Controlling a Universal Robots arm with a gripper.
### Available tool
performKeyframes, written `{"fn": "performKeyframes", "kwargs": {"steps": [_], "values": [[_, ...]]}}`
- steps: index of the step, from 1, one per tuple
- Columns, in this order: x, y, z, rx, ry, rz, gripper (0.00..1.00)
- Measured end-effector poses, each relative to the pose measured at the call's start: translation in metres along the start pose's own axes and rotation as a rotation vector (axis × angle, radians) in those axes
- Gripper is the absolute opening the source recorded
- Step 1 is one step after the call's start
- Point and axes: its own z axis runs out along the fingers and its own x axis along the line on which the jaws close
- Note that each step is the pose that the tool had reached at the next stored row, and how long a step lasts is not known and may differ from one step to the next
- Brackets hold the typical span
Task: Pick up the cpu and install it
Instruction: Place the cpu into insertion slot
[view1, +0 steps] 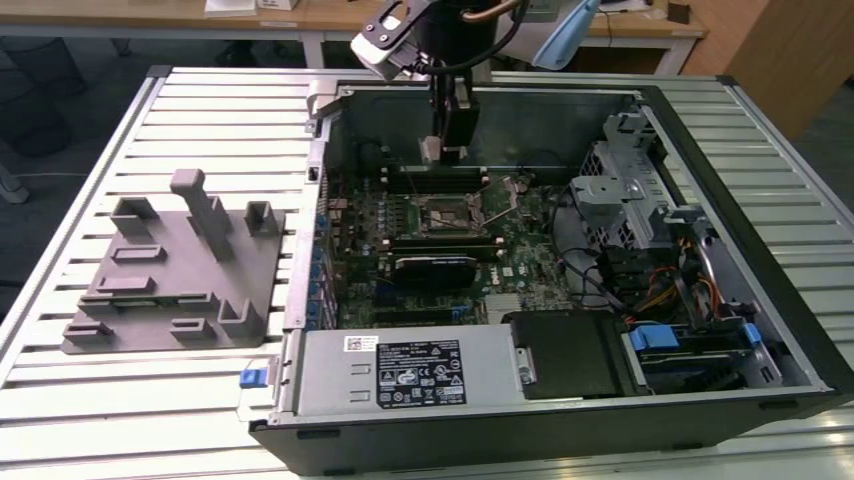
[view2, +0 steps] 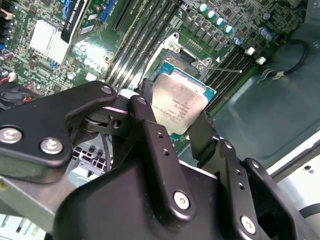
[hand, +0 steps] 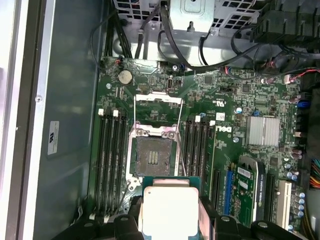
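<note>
Gripper (view2: 176, 131) hangs inside the case with its jaws clamped on the cpu (view2: 181, 105) by its edges, held level near the open socket (hand: 155, 157) (presumably so it seats flat).

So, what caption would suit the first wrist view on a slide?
The tool grips the cpu over the motherboard, near its open, empty socket.

Slatted table (view1: 80, 400) bears grey fixture (view1: 174, 290) and computer case (view1: 534, 440) (open).
</note>
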Motion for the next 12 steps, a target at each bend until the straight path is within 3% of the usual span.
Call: {"fn": "performKeyframes", "kwargs": {"steps": [7, 12], "values": [[0.0003, 0.0088, 0.0096, 0.0002, -0.0002, 0.000, 0.53], [0.0005, 0.0097, 0.0176, 0.0002, -0.0001, 0.000, 0.53]]}}
